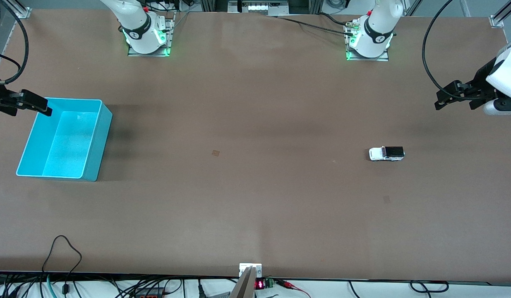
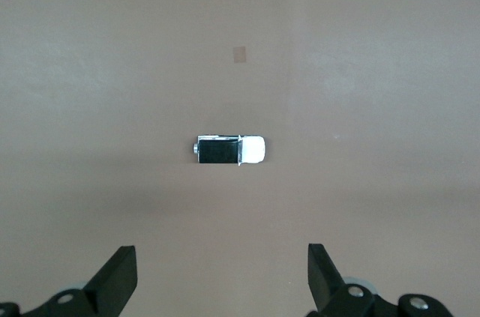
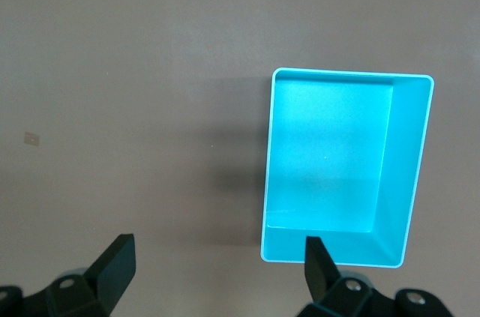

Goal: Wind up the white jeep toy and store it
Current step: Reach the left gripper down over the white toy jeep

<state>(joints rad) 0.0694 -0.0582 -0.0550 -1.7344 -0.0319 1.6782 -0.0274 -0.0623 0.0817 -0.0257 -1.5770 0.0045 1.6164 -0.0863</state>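
Observation:
The white jeep toy [image 1: 387, 153] with its black roof panel stands on its wheels on the brown table, toward the left arm's end. It also shows in the left wrist view [image 2: 231, 150]. My left gripper [image 1: 439, 100] is open and empty, up in the air over the table's end beside the jeep, well apart from it; its own view [image 2: 223, 272] shows both fingers spread wide. The turquoise bin [image 1: 102, 124] stands empty at the right arm's end. My right gripper [image 1: 42, 106] is open and empty over the bin's rim [image 3: 405, 167], fingers spread [image 3: 217, 264].
Two small tape marks lie on the table, one near the middle [image 1: 216, 153], one nearer to the front camera than the jeep [image 1: 387, 199]. Cables and a small display [image 1: 259, 284] lie along the table's front edge.

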